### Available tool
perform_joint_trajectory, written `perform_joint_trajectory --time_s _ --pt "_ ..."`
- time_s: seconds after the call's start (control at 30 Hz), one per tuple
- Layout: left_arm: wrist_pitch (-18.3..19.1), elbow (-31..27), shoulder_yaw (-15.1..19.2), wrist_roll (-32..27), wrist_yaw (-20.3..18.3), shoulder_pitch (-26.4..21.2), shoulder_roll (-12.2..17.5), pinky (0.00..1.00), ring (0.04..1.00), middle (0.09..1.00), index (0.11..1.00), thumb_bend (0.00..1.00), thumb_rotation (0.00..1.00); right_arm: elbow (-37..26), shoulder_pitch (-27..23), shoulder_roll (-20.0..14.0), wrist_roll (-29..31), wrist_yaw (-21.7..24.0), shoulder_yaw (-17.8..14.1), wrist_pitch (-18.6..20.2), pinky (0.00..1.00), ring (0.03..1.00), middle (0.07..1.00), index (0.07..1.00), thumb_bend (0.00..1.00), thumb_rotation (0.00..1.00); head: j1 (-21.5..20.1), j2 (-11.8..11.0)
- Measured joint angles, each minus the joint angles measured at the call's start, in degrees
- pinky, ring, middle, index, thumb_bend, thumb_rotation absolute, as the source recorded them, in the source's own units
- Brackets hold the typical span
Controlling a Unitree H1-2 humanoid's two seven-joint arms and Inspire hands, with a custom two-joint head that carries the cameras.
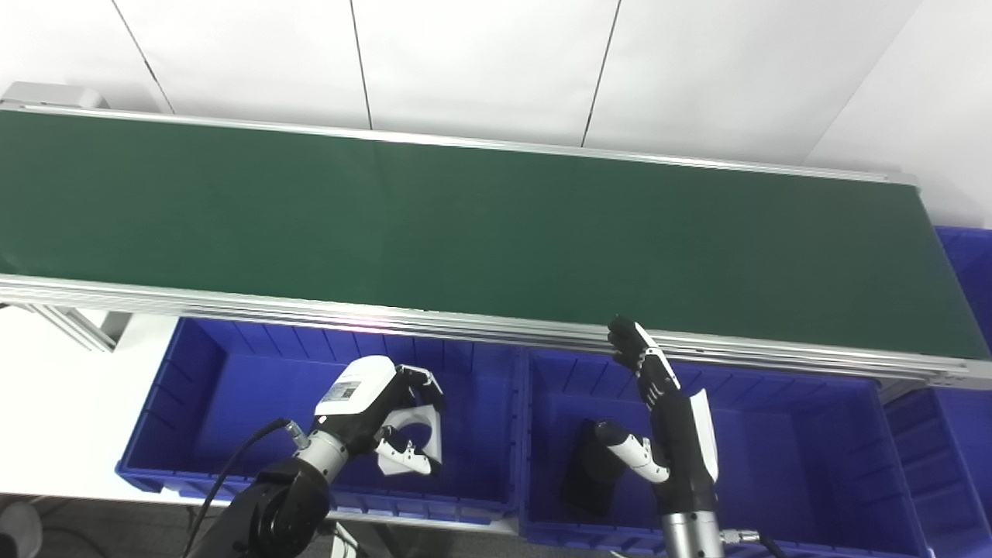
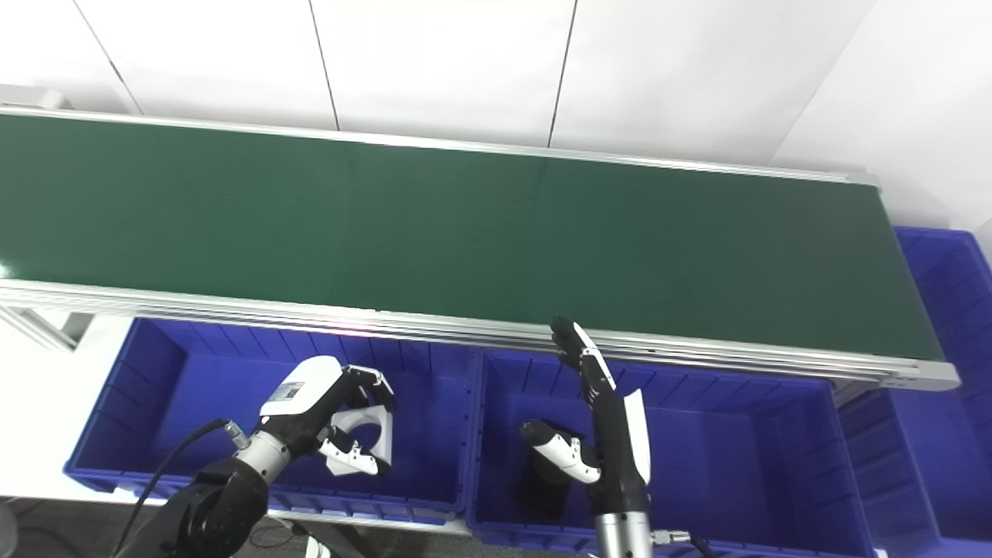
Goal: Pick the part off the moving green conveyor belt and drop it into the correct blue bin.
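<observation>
My left hand [image 1: 380,415] is shut on a white part [image 1: 418,434] with a curved cut-out and holds it over the left blue bin [image 1: 194,387]; the hand also shows in the right eye view [image 2: 325,411]. My right hand [image 1: 666,411] is open and empty, fingers pointing up, over the middle blue bin [image 1: 814,434], its fingertips near the belt's front rail. A black part [image 1: 593,469] lies in the middle bin under that hand. The green conveyor belt [image 1: 465,225] carries no part.
The belt's aluminium front rail [image 1: 465,322] runs just behind the bins. A third blue bin [image 1: 961,403] stands at the right end of the belt. A white table surface [image 1: 54,387] shows at the left.
</observation>
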Motion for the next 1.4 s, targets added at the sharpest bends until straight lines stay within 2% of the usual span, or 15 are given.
perform_joint_trajectory --time_s 0.07,0.17,0.4,0.73,0.83,0.9,0.93,0.97,1.0,1.03,1.1,1.2,1.23,1.3,1.4 --pt "0.4 -0.5 -0.2 0.4 0.0 -0.1 0.1 0.81 0.851 0.864 0.818 0.73 0.0 0.0 0.0 0.0 -0.2 0.0 0.0 0.0 0.83 0.862 0.876 0.881 0.92 0.79 0.0 0.0" --pt "1.2 -0.5 -0.9 1.4 -0.2 -0.1 0.4 0.84 0.868 0.873 0.826 0.74 0.0 0.0 0.0 0.0 -0.2 0.0 -0.1 0.0 0.83 0.861 0.874 0.88 0.92 0.78 0.0 0.0" --pt "4.2 -1.0 -2.3 2.5 -1.8 -0.1 1.6 0.86 0.886 0.881 0.838 0.75 0.0 0.0 0.0 0.0 0.2 0.0 -0.1 0.0 0.84 0.861 0.874 0.88 0.92 0.78 0.0 0.0" --pt "5.1 -1.4 -3.6 4.7 -1.7 -0.1 1.8 0.85 0.878 0.876 0.845 0.82 0.0 0.0 0.0 0.0 0.0 0.0 -0.2 0.0 0.83 0.86 0.872 0.881 0.92 0.78 0.0 0.1" --pt "5.1 -1.6 -3.7 4.7 -1.8 -0.1 1.8 0.86 0.882 0.881 0.856 0.8 0.0 0.0 0.0 0.0 0.2 0.0 -0.2 0.0 0.84 0.862 0.872 0.88 0.92 0.77 0.0 0.1" --pt "5.1 -2.1 -3.6 4.2 -1.8 -0.1 1.8 0.86 0.876 0.876 0.855 0.78 0.03 0.0 0.0 0.1 0.3 0.0 -0.2 0.0 0.83 0.858 0.869 0.877 0.93 0.77 0.0 0.1" --pt "5.0 -2.1 -3.4 3.2 -1.8 -0.1 1.7 0.87 0.875 0.875 0.857 0.75 0.08 0.0 0.0 0.1 0.3 0.0 -0.2 0.0 0.83 0.857 0.87 0.877 0.92 0.78 0.0 0.1" --pt "4.7 -2.1 -3.0 1.9 -1.8 -0.1 1.7 0.87 0.874 0.874 0.861 0.7 0.2 0.0 0.0 0.1 0.3 0.0 -0.2 0.0 0.84 0.86 0.872 0.879 0.92 0.78 0.0 0.1" --pt "4.0 -2.0 -2.6 0.5 -1.8 -0.1 1.7 0.87 0.874 0.874 0.861 0.7 0.2 0.0 0.0 0.1 0.3 0.0 -0.2 0.0 0.84 0.86 0.872 0.879 0.92 0.78 0.0 0.1" --pt "3.3 -2.1 -2.1 -1.7 -2.1 0.0 1.7 0.87 0.892 0.895 0.882 0.69 0.4 0.0 0.1 0.1 0.3 0.0 -0.2 0.0 0.83 0.857 0.87 0.879 0.92 0.78 -0.1 0.1" --pt "2.7 -3.1 -0.3 -8.3 -4.2 0.5 1.5 0.86 0.906 0.913 0.896 0.7 0.53 0.0 0.1 0.2 0.2 0.1 -0.2 0.0 0.83 0.857 0.871 0.88 0.93 0.78 -0.1 0.1" --pt "1.7 -4.6 3.1 -20.3 -7.4 1.8 0.8 0.82 0.894 0.907 0.892 0.73 0.62 0.0 0.1 0.1 0.0 0.1 -0.2 0.0 0.83 0.865 0.876 0.882 0.92 0.78 -0.4 0.5" --pt "0.9 -4.6 4.2 -23.6 -8.0 2.3 0.4 0.82 0.887 0.895 0.891 0.75 0.7 0.0 0.1 0.1 0.0 0.1 -0.2 0.0 0.84 0.874 0.88 0.885 0.91 0.77 -0.4 0.6" --pt "-2.3 -4.6 6.4 -31.1 -8.8 3.6 -0.9 0.82 0.874 0.883 0.887 0.76 0.77 -0.1 0.2 0.1 0.0 0.4 -0.2 0.0 0.85 0.881 0.884 0.887 0.91 0.76 -0.4 0.6" --pt "-8.6 -4.6 8.1 -40.5 -9.8 5.0 -3.6 0.84 0.874 0.884 0.894 0.78 0.75 -1.3 0.5 -0.1 0.3 1.3 -0.2 0.1 0.85 0.88 0.883 0.883 0.92 0.75 -0.4 0.7"
